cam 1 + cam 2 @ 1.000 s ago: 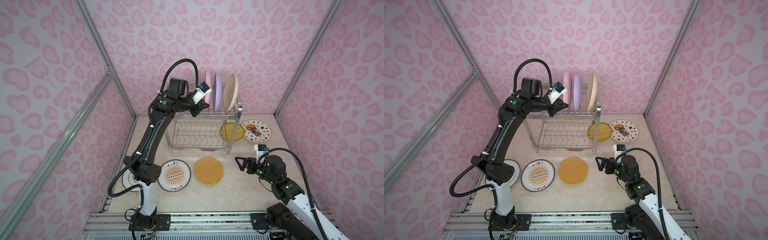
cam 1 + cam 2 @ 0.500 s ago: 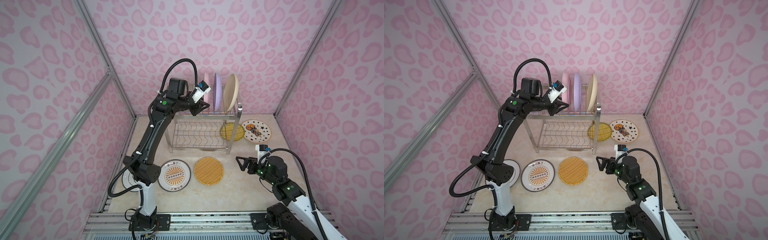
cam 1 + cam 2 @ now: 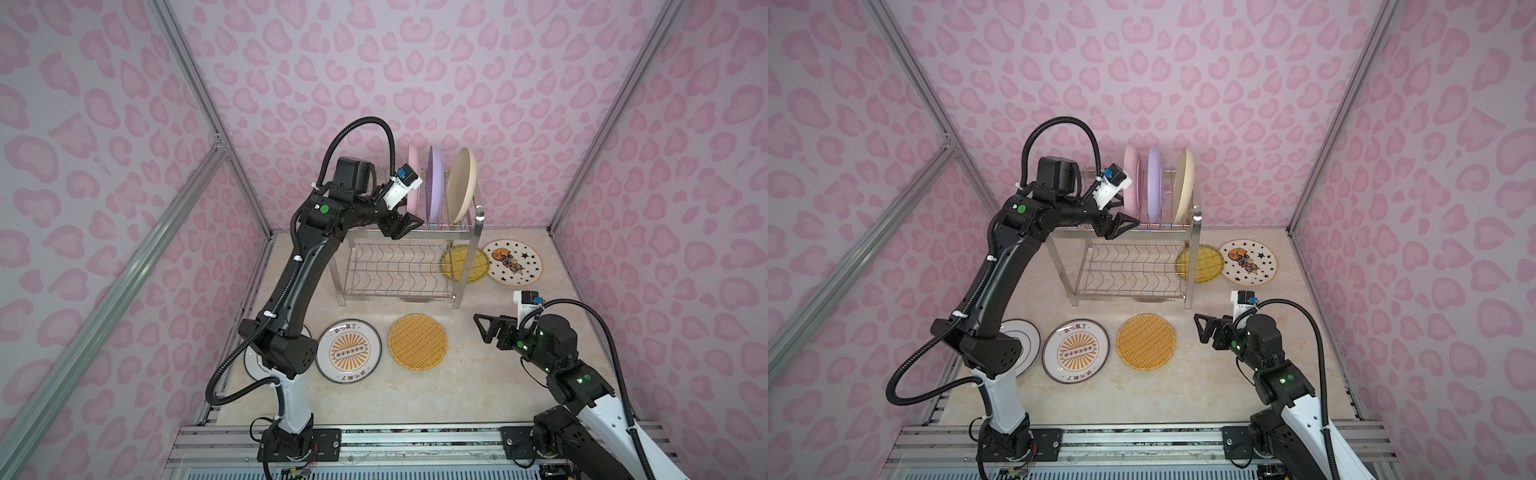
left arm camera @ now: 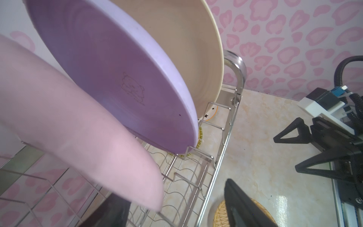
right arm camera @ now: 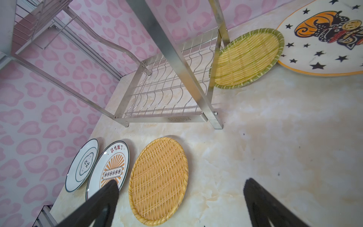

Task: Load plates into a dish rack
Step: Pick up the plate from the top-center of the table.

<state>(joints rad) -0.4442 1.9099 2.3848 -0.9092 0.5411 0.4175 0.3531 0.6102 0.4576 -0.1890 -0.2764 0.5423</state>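
**Fingers apart at the pink plate: back out straight**

The fingers of the left gripper stand wide apart at the lower front edge of the plain pink round plate. In the left wrist view one finger is well clear of it. The other is close beside its face, and whether it touches cannot be told.

The pink plate stands on edge on the top tier of the shiny steel wire dish rack. Beside it are the lilac plate and, further along, the cream plate, which tilts. Whether the pink plate's foot sits between two prongs is hidden.

This looks like the release. To do it well, the gripper should draw back along the plate's own plane, toward the front of the rack. A sideways move could let a finger drag the rim and tip the pink plate onto the lilac one. It should lift only once it is clear of the prongs.

The right gripper hangs with its jaws wide and empty, low over the pale marbled tabletop. It is near the yellow woven-pattern plate, a likely next pick. Four other plates also lie flat and unloaded: the orange sunburst plate, the dark-rimmed white plate, the star-printed plate and the green-edged woven plate.
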